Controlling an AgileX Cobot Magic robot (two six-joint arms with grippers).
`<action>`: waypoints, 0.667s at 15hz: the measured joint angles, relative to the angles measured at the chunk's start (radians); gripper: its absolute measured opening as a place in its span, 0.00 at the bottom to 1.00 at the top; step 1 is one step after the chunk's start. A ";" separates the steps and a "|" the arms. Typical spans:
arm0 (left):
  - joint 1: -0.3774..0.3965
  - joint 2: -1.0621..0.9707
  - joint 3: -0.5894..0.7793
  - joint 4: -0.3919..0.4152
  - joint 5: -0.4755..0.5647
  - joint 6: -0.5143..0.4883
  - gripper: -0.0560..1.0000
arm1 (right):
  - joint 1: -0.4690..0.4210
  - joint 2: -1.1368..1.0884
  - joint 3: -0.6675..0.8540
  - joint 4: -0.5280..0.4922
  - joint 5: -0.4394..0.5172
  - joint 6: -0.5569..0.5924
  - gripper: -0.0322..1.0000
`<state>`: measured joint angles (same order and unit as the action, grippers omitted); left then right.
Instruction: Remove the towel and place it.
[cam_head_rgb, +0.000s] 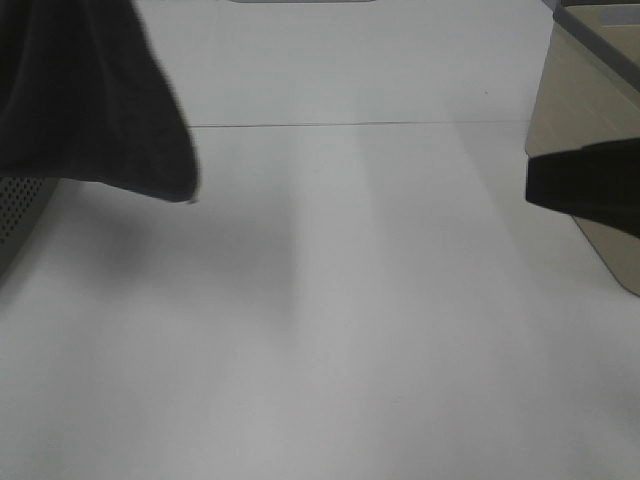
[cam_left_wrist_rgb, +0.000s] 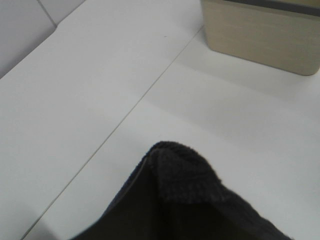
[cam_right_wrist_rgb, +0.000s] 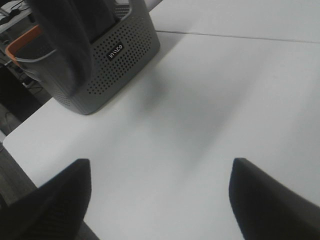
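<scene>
Towel (cam_left_wrist_rgb: 190, 205) pinched in left fingers; right fingers (cam_right_wrist_rgb: 52, 200) spread, empty.

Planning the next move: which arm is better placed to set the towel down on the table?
Left. Its shut jaws apparently hold the towel, which hangs at the gray basket, bunched before the left wrist camera. The right gripper stands open and empty, apart from it.

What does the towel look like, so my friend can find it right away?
Look at the big white table. At its left side stands a grey basket with little holes, and the towel hangs right there. It is the only soft, fuzzy, nearly black cloth; the basket is hard and grey, the box opposite is tan.
</scene>
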<state>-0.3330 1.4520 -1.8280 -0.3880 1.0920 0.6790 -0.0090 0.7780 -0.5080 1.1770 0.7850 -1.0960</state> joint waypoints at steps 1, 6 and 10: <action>-0.045 0.019 0.000 0.000 -0.018 -0.008 0.05 | 0.000 0.089 -0.023 0.088 0.021 -0.128 0.76; -0.187 0.105 0.000 0.000 -0.140 -0.019 0.05 | 0.077 0.388 -0.130 0.273 0.078 -0.394 0.76; -0.236 0.137 -0.004 -0.004 -0.212 -0.036 0.05 | 0.356 0.565 -0.190 0.288 -0.126 -0.410 0.76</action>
<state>-0.5690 1.5890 -1.8320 -0.3920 0.8800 0.6430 0.3470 1.3430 -0.6980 1.4650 0.6590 -1.5060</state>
